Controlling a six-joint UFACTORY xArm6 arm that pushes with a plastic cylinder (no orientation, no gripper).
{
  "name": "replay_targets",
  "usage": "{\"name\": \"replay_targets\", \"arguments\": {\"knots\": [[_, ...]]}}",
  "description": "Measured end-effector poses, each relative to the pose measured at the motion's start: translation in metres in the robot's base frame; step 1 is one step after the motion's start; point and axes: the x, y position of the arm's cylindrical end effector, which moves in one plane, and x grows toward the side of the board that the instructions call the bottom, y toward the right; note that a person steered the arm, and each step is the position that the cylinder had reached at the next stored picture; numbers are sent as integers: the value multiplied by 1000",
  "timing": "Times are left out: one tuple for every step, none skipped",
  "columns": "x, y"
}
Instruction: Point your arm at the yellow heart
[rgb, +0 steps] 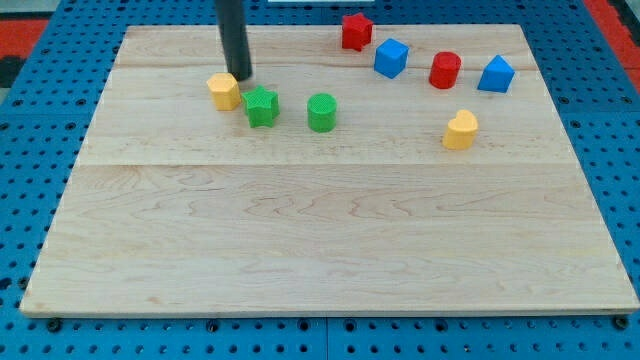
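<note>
Beside yellow hexagon block (223, 91), my tip (243, 76).

Lighting: bright, even, diffuse, apparently from overhead. Shadows: short and soft beneath the blocks, e.g. the yellow heart (460, 130); faint beside my tip (243, 76). Glare: none on the wooden board (330, 240) (grain read clearly). Focus: slightly soft overall, rod edges mildly blurred. Edge distortion: slight perspective taper only.
</note>
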Motion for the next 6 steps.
{"name": "replay_targets", "arguments": {"knots": [[6,-30],[32,4],[38,28],[17,47],[33,180],[70,289]]}}
